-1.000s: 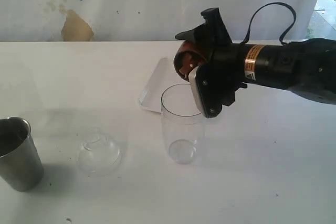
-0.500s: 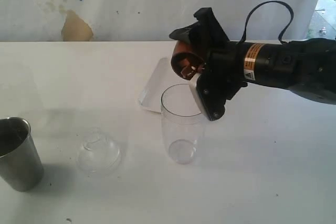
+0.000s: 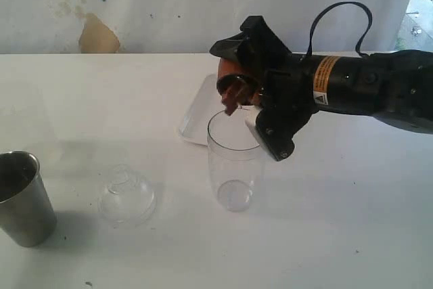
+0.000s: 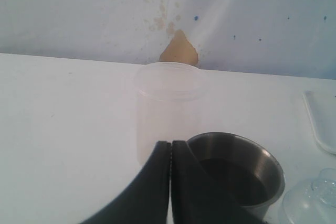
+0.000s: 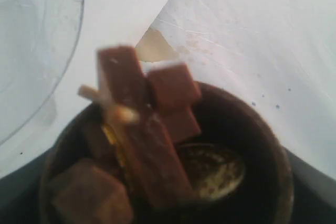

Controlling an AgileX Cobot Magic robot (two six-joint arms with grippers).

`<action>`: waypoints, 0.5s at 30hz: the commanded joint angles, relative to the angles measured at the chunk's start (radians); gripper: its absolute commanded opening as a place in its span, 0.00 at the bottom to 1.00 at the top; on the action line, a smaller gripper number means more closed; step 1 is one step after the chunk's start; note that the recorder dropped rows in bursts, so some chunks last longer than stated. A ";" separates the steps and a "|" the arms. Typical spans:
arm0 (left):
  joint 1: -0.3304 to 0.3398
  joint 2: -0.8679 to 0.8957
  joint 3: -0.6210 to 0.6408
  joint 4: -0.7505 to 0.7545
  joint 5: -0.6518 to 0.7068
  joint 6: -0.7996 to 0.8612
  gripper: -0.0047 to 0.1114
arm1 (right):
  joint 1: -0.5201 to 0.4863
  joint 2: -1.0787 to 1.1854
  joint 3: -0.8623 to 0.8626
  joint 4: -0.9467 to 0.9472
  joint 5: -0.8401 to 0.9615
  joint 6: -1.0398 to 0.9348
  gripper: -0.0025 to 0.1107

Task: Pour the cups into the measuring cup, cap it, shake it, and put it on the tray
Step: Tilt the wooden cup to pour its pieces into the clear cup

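Note:
My right gripper [image 3: 249, 89] is shut on the brown wooden cup [image 3: 228, 74] and holds it tipped on its side above the clear measuring cup [image 3: 234, 160]. Brown block-shaped pieces [image 3: 231, 98] [image 5: 152, 129] slide out of the wooden cup's [image 5: 252, 156] mouth toward the measuring cup's rim [image 5: 37, 45]. The measuring cup stands upright, uncapped and looks empty. The steel tumbler [image 3: 24, 197] [image 4: 239, 169] stands at the near left with dark contents. My left gripper [image 4: 170, 148] is shut and empty just beside it. The white tray [image 3: 201, 109] lies behind the measuring cup.
A clear dome lid [image 3: 127, 195] [image 4: 314, 199] rests on the table between the steel tumbler and the measuring cup. A frosted white plastic cup [image 4: 168, 103] stands beyond the steel tumbler. A white backdrop with a tan patch [image 3: 99, 36] closes the far side.
The right gripper has rolled the wooden cup further over and shifted slightly left; brown pieces now stick out of its mouth over the measuring cup. Nothing else moved.

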 commanded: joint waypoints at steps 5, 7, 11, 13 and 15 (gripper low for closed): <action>0.000 -0.005 0.005 -0.003 -0.010 -0.002 0.05 | -0.001 -0.005 -0.006 0.012 -0.011 -0.059 0.02; 0.000 -0.005 0.005 -0.003 -0.010 -0.002 0.05 | -0.001 -0.005 -0.006 0.012 -0.001 -0.059 0.02; 0.000 -0.005 0.005 -0.003 -0.010 -0.002 0.05 | -0.001 -0.005 -0.006 0.012 0.016 -0.059 0.02; 0.000 -0.005 0.005 -0.003 -0.010 -0.002 0.05 | -0.001 -0.005 -0.006 0.012 0.016 -0.059 0.02; 0.000 -0.005 0.005 -0.003 -0.010 -0.002 0.05 | -0.001 -0.005 -0.006 0.012 0.016 -0.059 0.02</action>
